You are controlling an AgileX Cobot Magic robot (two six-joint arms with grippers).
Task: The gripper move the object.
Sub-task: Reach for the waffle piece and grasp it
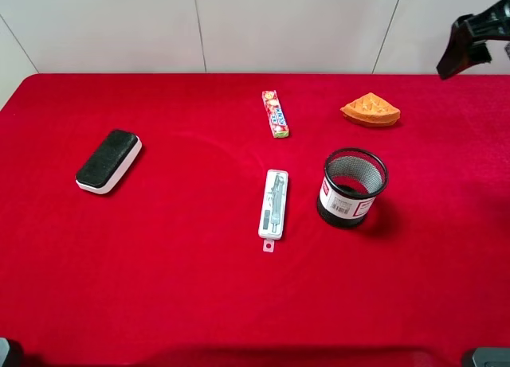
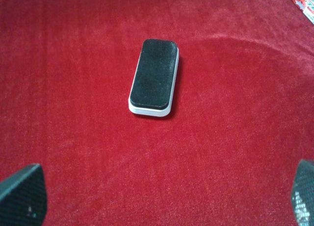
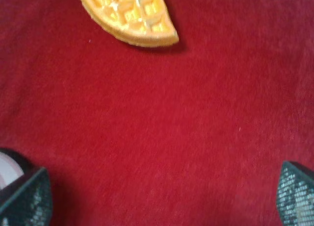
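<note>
Both hands open and empty, waffle (image 1: 370, 110) lying free on the table (image 1: 159, 287)

From the high camera I see the waffle toward the far right of the red table, flat, grid side up, with nothing touching it. My right hand (image 3: 159, 196) shows there only as a dark shape in the top right corner, well apart from the waffle. Its wrist camera gives me the two fingertips at opposite edges of the picture, spread wide, with only red cloth between them. The waffle sits out ahead of them, cut off by the frame edge.

My left hand (image 2: 162, 194) is spread wider still and holds nothing. The black-and-white eraser (image 1: 109, 161) lies ahead of it on the left side of the table, clear of both fingertips.

A black mesh cup (image 1: 353, 187) stands upright on the near side of the waffle, apart from it. A white blister pack (image 1: 273, 204) lies just left of the cup, and a long red candy pack (image 1: 275, 113) lies beyond that, to the left of the waffle and not touching it
</note>
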